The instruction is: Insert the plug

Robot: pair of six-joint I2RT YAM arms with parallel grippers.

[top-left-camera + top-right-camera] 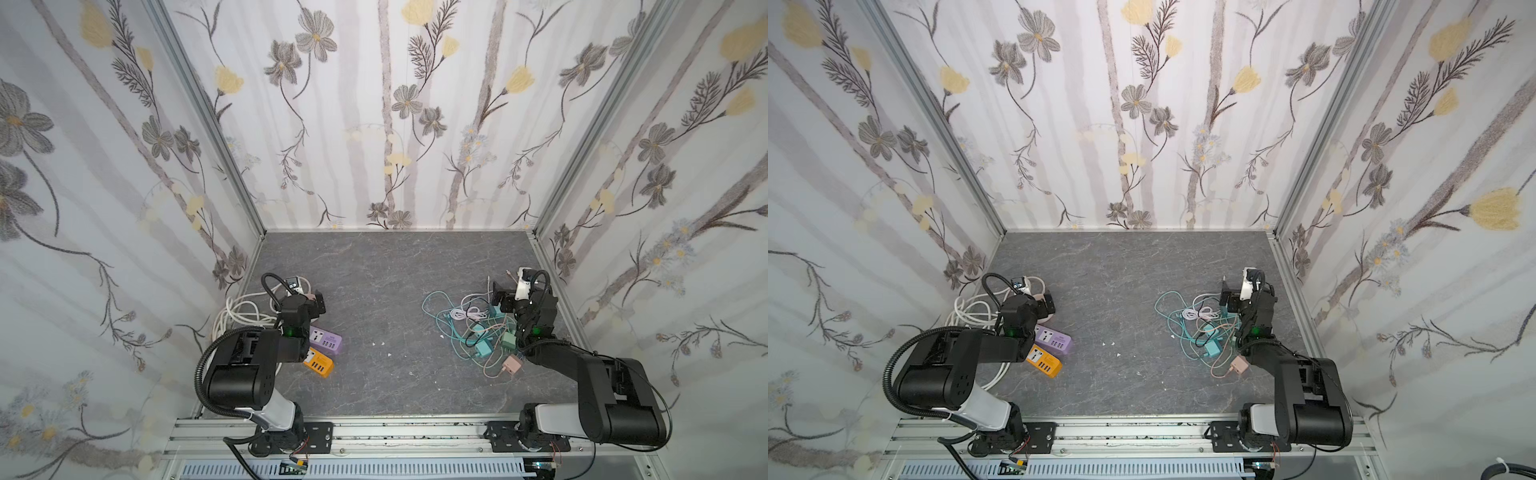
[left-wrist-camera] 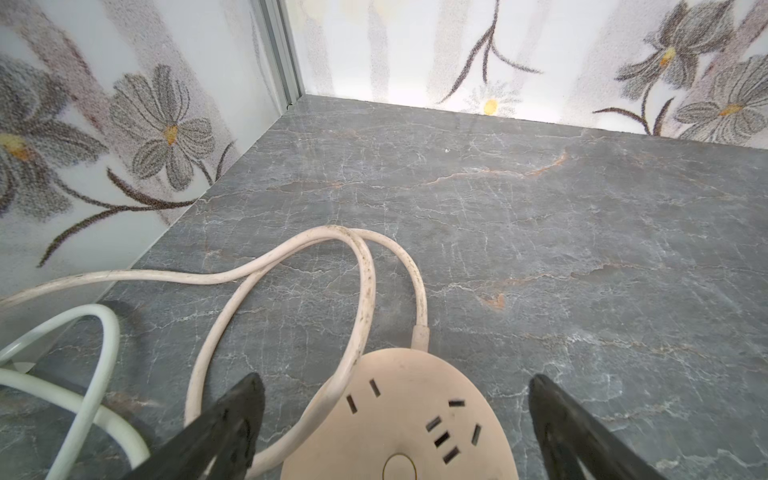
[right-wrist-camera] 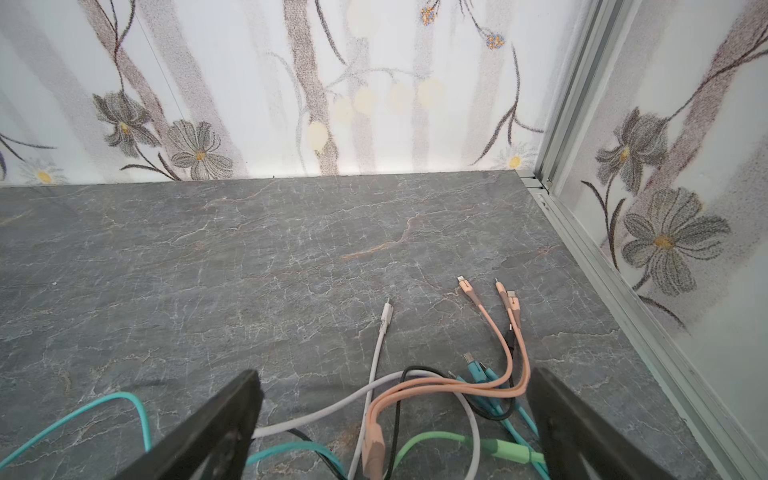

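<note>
Left wrist view has the left gripper [image 2: 395,378] low over the round socket [image 2: 399,419], jaws spread wide and holding nothing. One finger is just beside the socket's cord [image 2: 365,291]; the other stands clear of the socket's rim. Past the socket, the table [image 2: 498,208] runs bare to the far wall [image 2: 415,50].

In both top views the purple strip [image 1: 326,338] and orange strip [image 1: 318,360] lie side by side just nearer than that socket, partly under the left arm. White cords [image 1: 241,311] are heaped against the left wall.

In the right wrist view the right gripper [image 3: 395,374] is likewise spread wide and empty, over the far end of the tangle [image 1: 469,324]. Loose cable ends [image 3: 469,291] lie beyond its fingertips, close to the right wall [image 3: 685,124] and its metal edge. The teal plug [image 1: 482,348] lies in the near part of the tangle. The pink plug [image 1: 510,365] sits at the tangle's near edge, close to the right arm. Both are well apart from every strip.

A broad bare band of table separates the strips on the left from the tangle on the right. The far half of the table is open up to the far wall. The rail [image 1: 415,434] carrying both arm bases closes the near edge.
</note>
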